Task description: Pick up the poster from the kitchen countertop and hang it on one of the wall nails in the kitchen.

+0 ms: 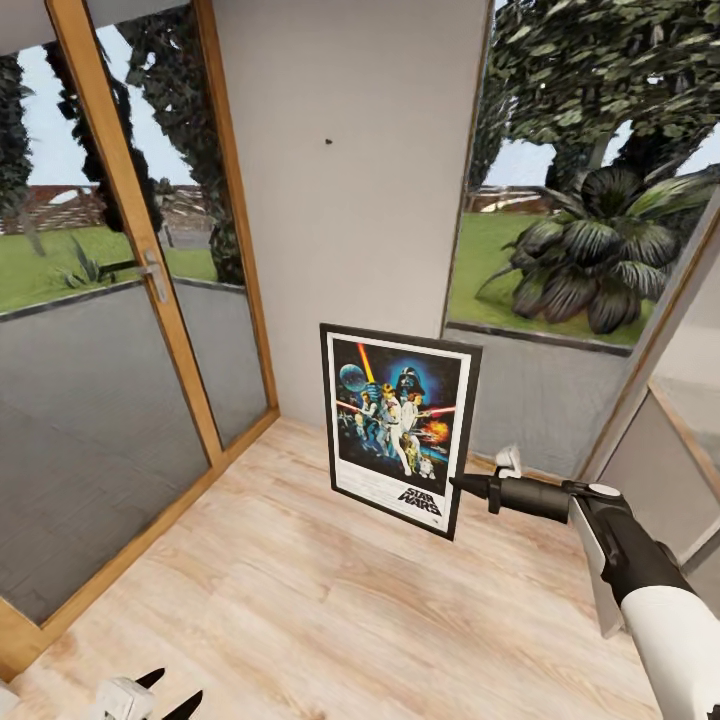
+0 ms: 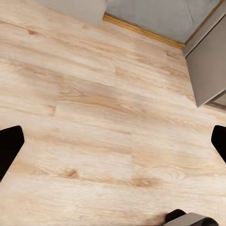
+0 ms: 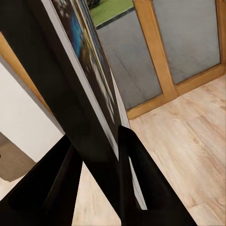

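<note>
The poster (image 1: 400,428), one thin black-framed rectangle with a white border, hangs upright in the air before a plain white wall panel (image 1: 350,200), clamped at its lower right edge by the right gripper (image 1: 458,484). One small dark nail (image 1: 329,141) sits high on that panel. Below lies a pale wood-plank floor (image 1: 300,600); timber-framed glass doors (image 1: 150,280) flank it. The left gripper (image 1: 165,695) hangs low, fingers apart.

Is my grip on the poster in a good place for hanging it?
Probably yes. The right gripper pinches the poster at its lower right edge, coming from the side; this leaves the flat frame upright with its top free to meet the nail.
</note>
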You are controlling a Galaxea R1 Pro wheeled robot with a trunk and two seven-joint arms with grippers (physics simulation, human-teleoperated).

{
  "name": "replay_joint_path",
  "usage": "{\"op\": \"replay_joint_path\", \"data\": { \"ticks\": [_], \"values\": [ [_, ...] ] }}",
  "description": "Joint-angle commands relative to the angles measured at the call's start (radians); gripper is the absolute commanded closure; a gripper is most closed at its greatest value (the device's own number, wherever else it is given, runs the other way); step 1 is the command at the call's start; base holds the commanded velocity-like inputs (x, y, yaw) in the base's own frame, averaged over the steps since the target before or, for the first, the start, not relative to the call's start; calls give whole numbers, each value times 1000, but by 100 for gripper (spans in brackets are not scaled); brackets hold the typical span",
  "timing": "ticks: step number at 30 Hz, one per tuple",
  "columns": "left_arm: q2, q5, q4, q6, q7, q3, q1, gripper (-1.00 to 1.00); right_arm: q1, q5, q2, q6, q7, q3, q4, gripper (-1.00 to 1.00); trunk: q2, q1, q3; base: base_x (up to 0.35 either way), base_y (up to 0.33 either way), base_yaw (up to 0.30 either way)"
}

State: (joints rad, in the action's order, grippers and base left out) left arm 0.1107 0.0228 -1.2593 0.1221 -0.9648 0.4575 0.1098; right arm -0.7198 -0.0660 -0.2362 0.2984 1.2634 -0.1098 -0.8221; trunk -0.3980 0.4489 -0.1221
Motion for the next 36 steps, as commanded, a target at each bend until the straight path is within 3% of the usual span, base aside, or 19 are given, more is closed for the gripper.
{"op": "replay_joint_path", "data": {
  "ticks": [1, 16, 27, 36],
  "values": [
    [0, 2, -2, 10, -5, 1, 0, -100, -1, -5, 0, 11, 4, -1, 0, 100, -2, 1, -2, 228, 233, 0],
    [0, 2, -2, 9, -6, 1, 0, -100, -1, -5, 0, 11, 4, -1, 0, 100, -2, 1, 3, 213, 223, -79],
    [0, 2, -2, 9, -6, 1, 0, -100, -1, -5, 0, 12, 4, -1, 0, 100, -2, 1, 15, 27, 108, -231],
    [0, 2, -2, 10, -6, 1, 0, -100, -1, -4, 0, 11, 4, -1, -1, 100, -2, 1, 16, 1, 271, -47]
  ]
}}
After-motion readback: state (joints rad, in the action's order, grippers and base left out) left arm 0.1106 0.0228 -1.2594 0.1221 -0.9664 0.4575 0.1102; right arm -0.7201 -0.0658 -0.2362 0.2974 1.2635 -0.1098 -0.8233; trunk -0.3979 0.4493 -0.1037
